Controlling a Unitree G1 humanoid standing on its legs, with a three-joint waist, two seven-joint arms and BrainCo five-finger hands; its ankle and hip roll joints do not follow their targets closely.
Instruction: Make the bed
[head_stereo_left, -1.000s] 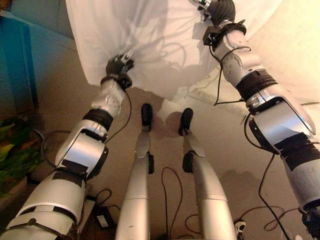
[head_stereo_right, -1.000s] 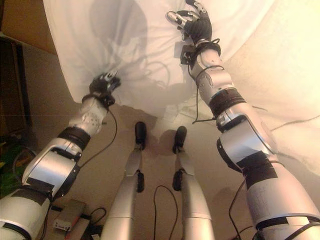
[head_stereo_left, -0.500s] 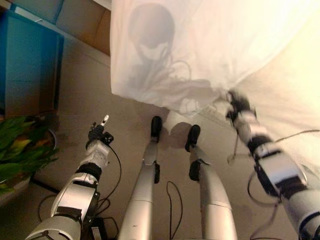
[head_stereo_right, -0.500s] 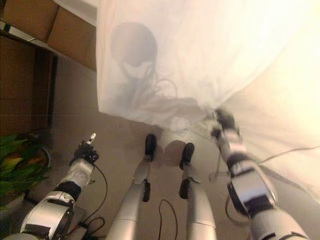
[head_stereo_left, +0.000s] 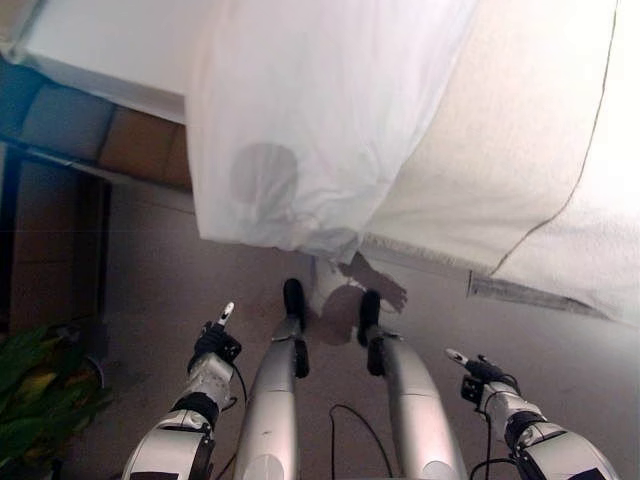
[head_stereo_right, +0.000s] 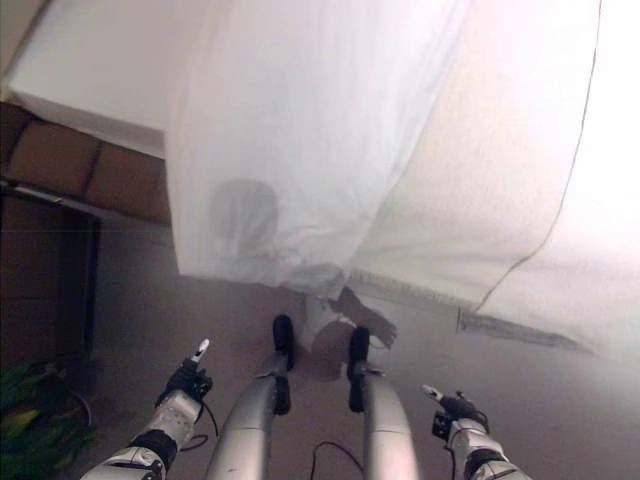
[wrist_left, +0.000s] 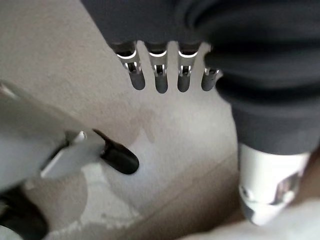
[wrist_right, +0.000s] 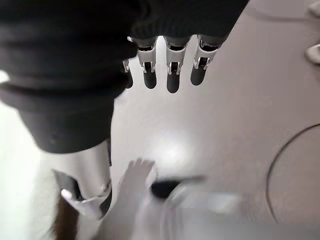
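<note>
I am standing at the side of the bed. My left hand hangs low by my side, over the floor. Its fingers are straight and apart, and it holds nothing. My right hand hangs low on my other side, also over the floor. Its fingers are straight too, and it is empty.

The white sheet is on the bed in front of me. It hangs over the edge of the bed and almost reaches the floor. Next to it I can see a fringed cream blanket, spread over the bed. So the sheet sits bunched to one side and does not lie flat across the bed.

I think I am done with grabbing now. The bed is not made yet. Next I think I leave the sheet as it lies and straighten up, with both hands down.
</note>
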